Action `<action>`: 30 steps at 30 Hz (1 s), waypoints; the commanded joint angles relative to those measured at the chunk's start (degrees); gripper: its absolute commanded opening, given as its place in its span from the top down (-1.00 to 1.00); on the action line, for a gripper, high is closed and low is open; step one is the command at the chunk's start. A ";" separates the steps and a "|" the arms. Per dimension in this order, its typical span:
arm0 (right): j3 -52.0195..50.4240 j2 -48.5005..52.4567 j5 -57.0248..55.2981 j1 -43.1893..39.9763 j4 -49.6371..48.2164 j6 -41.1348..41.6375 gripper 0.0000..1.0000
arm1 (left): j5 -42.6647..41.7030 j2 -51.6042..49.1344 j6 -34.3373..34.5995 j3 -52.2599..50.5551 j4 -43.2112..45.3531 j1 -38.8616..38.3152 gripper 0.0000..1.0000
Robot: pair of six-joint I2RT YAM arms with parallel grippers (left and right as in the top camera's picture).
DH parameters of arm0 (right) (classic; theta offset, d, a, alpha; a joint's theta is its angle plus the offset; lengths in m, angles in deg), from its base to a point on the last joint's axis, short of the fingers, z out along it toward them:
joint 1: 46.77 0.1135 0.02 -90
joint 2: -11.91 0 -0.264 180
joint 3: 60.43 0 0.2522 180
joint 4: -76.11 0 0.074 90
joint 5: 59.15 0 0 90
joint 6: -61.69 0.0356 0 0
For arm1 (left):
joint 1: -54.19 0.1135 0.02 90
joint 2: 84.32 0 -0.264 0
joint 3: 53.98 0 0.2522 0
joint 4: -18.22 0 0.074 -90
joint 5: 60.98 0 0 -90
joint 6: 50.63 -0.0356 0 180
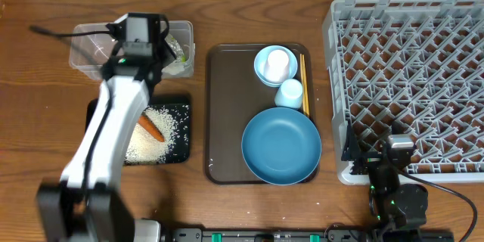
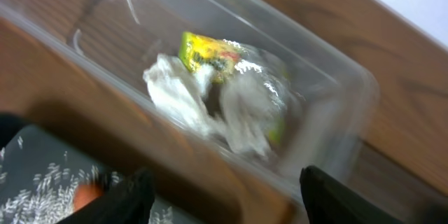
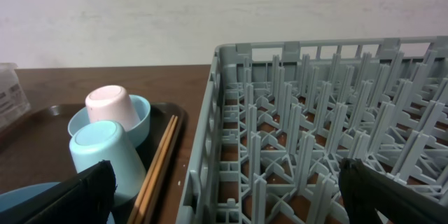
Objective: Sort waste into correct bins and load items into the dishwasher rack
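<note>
Two waste pieces, tissue (image 2: 175, 91) and wrapper (image 2: 206, 52), lie in tub (image 1: 83, 59) near worktop's (image 1: 30, 121) far-left corner | left end effector (image 2: 225, 182) above them, jaws apart, empty | right end effector (image 3: 224, 182) apart, empty, at rack's (image 1: 330, 60) near-left corner | chopsticks (image 1: 304, 83) along tray's (image 1: 219, 121) right edge, near-to-far, nearer right arm.

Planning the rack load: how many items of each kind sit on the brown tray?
Bowls: 2, the large dark-blue bowl and the small light-blue bowl
Cups: 2, the white cup and the pale-blue cup
Chopsticks: 1 pair
Total: 5
</note>
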 commanded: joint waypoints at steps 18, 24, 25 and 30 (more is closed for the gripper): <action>-0.07 0.00 0.00 1.42 0.24 -0.76 -0.98 | 7.10 23.08 5.14 0.15 -20.48 2.75 -0.86; -0.07 0.00 -0.02 1.42 0.22 -0.76 -0.98 | 1.53 22.51 9.62 0.15 -20.72 11.06 -0.96; -0.07 0.00 0.00 1.44 0.24 -0.76 -0.98 | -0.02 22.38 9.62 0.15 -21.07 11.87 -0.97; -0.07 0.00 0.00 1.44 0.17 -0.76 -0.98 | -1.05 21.42 9.57 0.15 -24.79 13.29 -0.98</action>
